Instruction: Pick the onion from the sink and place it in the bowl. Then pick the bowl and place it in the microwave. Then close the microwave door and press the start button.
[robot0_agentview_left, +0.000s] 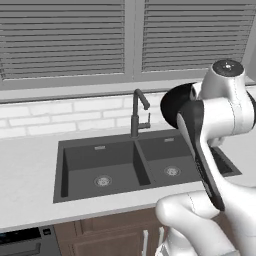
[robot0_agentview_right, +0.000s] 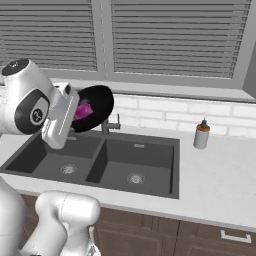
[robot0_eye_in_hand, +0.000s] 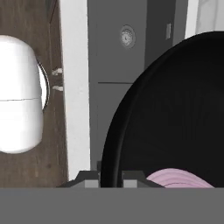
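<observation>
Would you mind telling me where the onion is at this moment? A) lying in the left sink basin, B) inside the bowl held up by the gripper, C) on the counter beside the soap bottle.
B: the pink onion sits inside the black bowl, which the gripper holds tilted above the sink.

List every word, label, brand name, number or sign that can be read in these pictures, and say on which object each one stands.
No text can be read in any view.
The small bottle with the brown top on the white counter: no legible label.
The round mark on the white arm joint: too small to read.
The dark appliance panel at the lower left of the left base view: blurred, no readable signs.
The glossy black round bowl and the dark charcoal sink: plain.
</observation>
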